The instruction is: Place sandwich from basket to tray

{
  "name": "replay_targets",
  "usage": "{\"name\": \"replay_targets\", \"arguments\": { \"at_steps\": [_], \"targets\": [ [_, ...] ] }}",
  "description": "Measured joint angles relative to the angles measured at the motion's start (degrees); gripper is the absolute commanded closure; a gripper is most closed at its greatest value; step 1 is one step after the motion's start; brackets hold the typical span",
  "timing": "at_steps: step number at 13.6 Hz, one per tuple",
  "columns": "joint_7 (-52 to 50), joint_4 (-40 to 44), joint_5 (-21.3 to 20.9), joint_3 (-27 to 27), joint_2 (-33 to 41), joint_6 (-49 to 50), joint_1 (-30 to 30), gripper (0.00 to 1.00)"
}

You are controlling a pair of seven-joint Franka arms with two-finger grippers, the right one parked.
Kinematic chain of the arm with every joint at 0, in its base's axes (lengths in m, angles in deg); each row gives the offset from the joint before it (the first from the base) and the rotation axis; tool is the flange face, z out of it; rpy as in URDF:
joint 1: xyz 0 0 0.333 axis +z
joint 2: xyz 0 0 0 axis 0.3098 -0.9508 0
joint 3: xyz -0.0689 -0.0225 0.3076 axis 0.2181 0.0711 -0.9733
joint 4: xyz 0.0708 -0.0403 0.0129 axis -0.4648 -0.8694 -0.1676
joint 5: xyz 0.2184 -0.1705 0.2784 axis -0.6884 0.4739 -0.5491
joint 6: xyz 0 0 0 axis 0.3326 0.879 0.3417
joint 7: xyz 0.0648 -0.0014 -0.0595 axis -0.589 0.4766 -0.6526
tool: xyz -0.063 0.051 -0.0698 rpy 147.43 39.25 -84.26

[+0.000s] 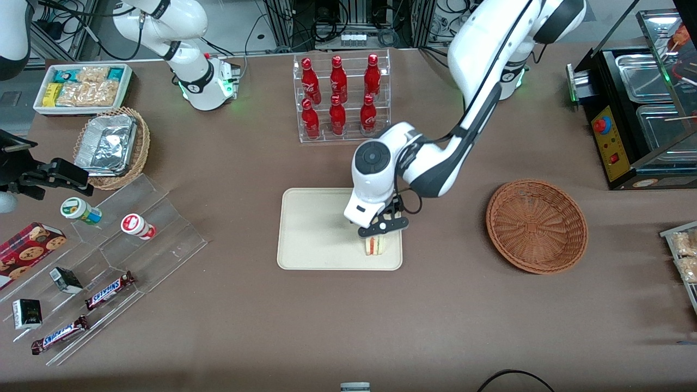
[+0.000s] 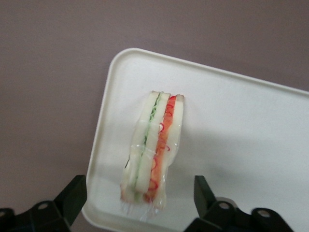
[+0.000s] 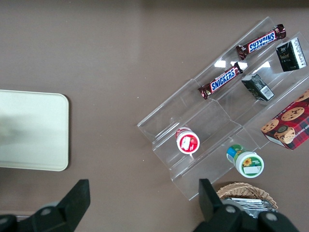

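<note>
Taking the tray (image 1: 310, 228) as the landmark: the sandwich (image 1: 374, 245) stands on it, in the corner nearest the front camera on the side facing the basket (image 1: 536, 226), close to the rim there. In the wrist view the sandwich (image 2: 153, 150) sits on its edge with the red, orange and green filling turned up toward the camera, and its long axis runs roughly along the tray's (image 2: 231, 121) short rim, straight out from between the two fingers.

The gripper (image 1: 383, 227) hangs directly above the sandwich, just farther from the front camera. Its fingers (image 2: 72, 195) are spread, well above the sandwich, with clear gaps on both sides — nothing is pinched.

So the sandwich appears already delivered; what matters next, I judge, is moving the arm away, now that both pads are up clear of the bread.

The basket lies well apart from the tray, toward the working arm's end of the table, with nothing in it.
</note>
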Motion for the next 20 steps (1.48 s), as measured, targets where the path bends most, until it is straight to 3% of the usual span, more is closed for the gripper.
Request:
{"name": "replay_targets", "arguments": {
  "at_steps": [6,11,20],
  "targets": [
    [-2.1,0.7,1.1,-1.9,14.9,14.2,3.3,0.0],
    [1.9,1.1,2.8,-2.1,26.7,28.0,7.3,0.0],
    [28.3,-3.0,9.3,-2.7,36.7,36.3,26.0,0.0]
  ]
}}
